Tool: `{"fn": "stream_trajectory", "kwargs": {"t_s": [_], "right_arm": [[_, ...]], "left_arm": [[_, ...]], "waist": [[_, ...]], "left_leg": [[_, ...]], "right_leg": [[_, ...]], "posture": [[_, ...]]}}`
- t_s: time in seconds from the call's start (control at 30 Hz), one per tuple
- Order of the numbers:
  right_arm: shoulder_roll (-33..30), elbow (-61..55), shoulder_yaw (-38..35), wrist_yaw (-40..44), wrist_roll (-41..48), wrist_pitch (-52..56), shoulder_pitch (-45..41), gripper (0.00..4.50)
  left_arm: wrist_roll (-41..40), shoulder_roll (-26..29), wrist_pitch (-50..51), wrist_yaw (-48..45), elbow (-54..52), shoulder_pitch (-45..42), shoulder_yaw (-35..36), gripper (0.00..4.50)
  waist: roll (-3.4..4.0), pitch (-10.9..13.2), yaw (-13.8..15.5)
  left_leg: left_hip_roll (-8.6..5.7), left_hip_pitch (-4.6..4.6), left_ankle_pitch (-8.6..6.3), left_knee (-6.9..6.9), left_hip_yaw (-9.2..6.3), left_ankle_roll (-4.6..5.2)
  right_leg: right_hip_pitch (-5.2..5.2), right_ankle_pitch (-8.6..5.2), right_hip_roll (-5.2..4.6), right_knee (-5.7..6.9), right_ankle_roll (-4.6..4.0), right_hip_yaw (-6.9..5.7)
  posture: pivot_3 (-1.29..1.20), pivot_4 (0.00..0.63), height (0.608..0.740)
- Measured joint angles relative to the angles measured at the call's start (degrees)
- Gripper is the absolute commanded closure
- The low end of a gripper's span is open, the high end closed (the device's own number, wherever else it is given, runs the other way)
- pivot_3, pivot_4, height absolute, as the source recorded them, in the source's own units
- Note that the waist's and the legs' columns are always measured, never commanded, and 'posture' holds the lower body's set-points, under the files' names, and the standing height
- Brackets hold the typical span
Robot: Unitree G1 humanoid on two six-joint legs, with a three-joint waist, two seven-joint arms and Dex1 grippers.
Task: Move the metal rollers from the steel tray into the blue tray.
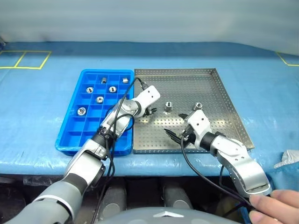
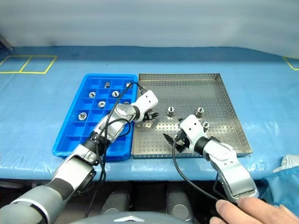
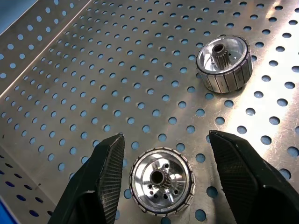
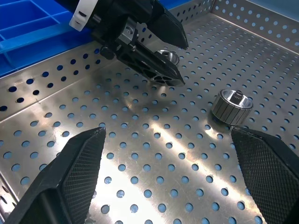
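Note:
The steel tray (image 1: 224, 100) lies at centre right, with the blue tray (image 1: 70, 135) along its left side. Several metal rollers (image 1: 99, 99) sit in the blue tray's compartments. My left gripper (image 3: 167, 136) is low over the steel tray's left part. It is open, with its pads on either side of one roller (image 3: 161, 181) and a gap on each side. A second roller (image 3: 224, 64) stands just beyond it, and another (image 1: 197, 106) further right. My right gripper (image 4: 167, 132) hovers open and empty over the tray's near part, facing the left gripper (image 4: 140, 42).
Both trays rest on a blue table covering (image 1: 42, 102) with yellow tape marks at the far corners. A person's hand (image 1: 275, 207) is in view at the near right. A white cloth (image 1: 289, 158) lies at the right edge.

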Motion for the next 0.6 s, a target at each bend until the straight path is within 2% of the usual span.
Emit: {"fn": "stream_trajectory", "kwargs": {"t_s": [0.07, 0.2, 0.43, 0.53, 0.6], "right_arm": [[0.02, 0.12, 0.08, 0.03, -0.06, 0.00, -0.05, 0.00], [0.16, 0.30, 0.46, 0.10, -0.14, -0.01, -0.47, 0.00], [0.91, 0.62, 0.81, -0.14, -0.49, -0.32, -0.64, 0.00], [1.28, 1.11, 1.41, -0.13, -0.76, -0.44, -0.67, 0.00], [1.35, 1.23, 1.63, -0.11, -0.89, -0.53, -0.73, 0.00]], "left_arm": [[0.01, 0.09, 0.02, 0.01, 0.00, 0.03, 0.03, 2.02], [-0.12, 0.24, 0.18, -0.40, -0.22, 0.14, 0.20, 3.28], [-3.09, 0.92, 1.97, -3.06, -2.88, 1.03, 2.90, 3.28], [-5.06, 0.89, 2.90, -3.46, -4.03, 1.64, 5.21, 3.88], [-5.65, 0.95, 3.50, -3.45, -4.72, 1.80, 5.95, 4.45]], "waist": [[0.01, 0.00, -0.10], [0.02, -0.01, -0.21], [0.02, -0.01, -0.26], [0.02, -0.01, -0.22], [0.02, -0.01, -0.10]], "left_leg": [[0.01, 0.01, 0.00, -0.01, 0.00, 0.00], [0.01, 0.02, 0.00, -0.01, 0.00, 0.00], [0.03, -0.05, 0.00, -0.13, 0.00, 0.00], [0.05, -0.07, 0.00, -0.14, -0.01, 0.00], [0.04, -0.09, 0.00, -0.10, 0.00, 0.00]], "right_leg": [[0.00, 0.00, 0.01, 0.01, -0.01, 0.00], [0.00, -0.01, 0.02, 0.03, -0.02, 0.00], [-0.13, -0.02, 0.03, 0.02, -0.04, 0.00], [-0.15, -0.02, 0.05, 0.04, -0.04, 0.01], [-0.15, -0.02, 0.05, 0.04, -0.03, 0.01]], "posture": [[0.04, 0.150, 0.740], [0.04, 0.150, 0.740], [0.04, 0.150, 0.740], [0.04, 0.150, 0.740], [0.04, 0.150, 0.740]]}}
